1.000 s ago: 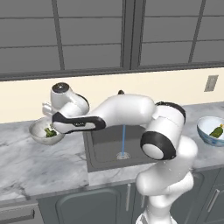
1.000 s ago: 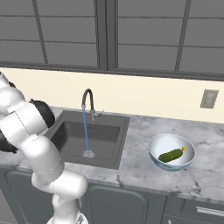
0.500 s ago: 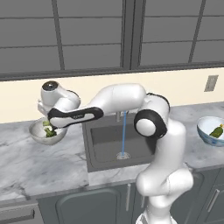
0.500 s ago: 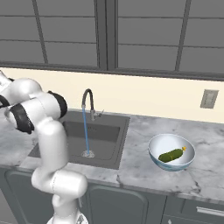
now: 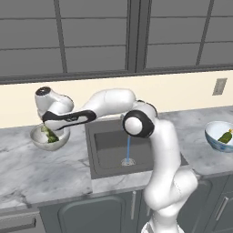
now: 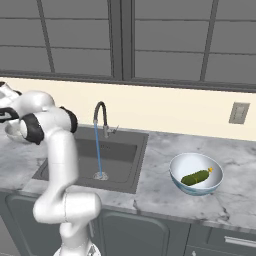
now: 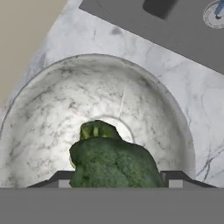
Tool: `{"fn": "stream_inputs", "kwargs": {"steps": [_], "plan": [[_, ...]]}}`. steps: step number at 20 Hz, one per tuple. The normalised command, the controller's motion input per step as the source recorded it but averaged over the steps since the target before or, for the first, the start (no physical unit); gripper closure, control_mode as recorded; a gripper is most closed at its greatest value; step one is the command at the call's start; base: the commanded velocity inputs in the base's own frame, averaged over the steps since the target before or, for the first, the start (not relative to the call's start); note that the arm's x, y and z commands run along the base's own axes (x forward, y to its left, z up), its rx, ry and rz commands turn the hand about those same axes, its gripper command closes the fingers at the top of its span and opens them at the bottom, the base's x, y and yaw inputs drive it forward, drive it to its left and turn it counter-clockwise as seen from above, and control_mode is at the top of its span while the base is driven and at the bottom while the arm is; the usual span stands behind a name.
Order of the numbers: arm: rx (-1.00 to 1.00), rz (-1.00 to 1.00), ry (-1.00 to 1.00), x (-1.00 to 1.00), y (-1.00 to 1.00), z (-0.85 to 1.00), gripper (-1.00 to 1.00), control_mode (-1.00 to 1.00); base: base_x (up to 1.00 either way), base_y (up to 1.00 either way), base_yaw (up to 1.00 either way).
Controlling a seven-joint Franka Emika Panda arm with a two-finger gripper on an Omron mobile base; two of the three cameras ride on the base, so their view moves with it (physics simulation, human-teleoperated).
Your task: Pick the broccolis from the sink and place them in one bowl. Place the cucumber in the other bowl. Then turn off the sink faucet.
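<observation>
The grey-white speckled bowl stands on the counter left of the sink. My gripper hangs just over its middle, shut on a dark-green broccoli. A paler green lump lies beyond it on the bowl's floor; whether that is a second broccoli I cannot tell. The cucumber lies in the blue-rimmed bowl on the right. Water runs from the faucet onto the drain.
The marble counter runs on both sides of the sink, its front edge above dark cabinets. A wall outlet sits above the right counter. My white arm arches across the sink's front left side.
The hand has shifted a little to the left over the speckled bowl, and the elbow has swung left with it. The grip and the running water are unchanged.
</observation>
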Motion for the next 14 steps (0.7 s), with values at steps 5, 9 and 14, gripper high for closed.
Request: {"fn": "stream_inputs", "kwargs": {"steps": [5, 9, 14], "plan": [[0.0, -0.14, 0.09, 0.48, 0.0, -0.05, -1.0, -1.0, 0.0, 0.0, 0.0], [0.0, -0.11, 0.02, 0.22, 0.04, -0.16, -1.0, -1.0, 0.0, 0.0, 0.0], [0.0, -0.12, 0.01, 0.16, -0.04, -0.06, -1.0, -1.0, 0.0, 0.0, 0.0]]}}
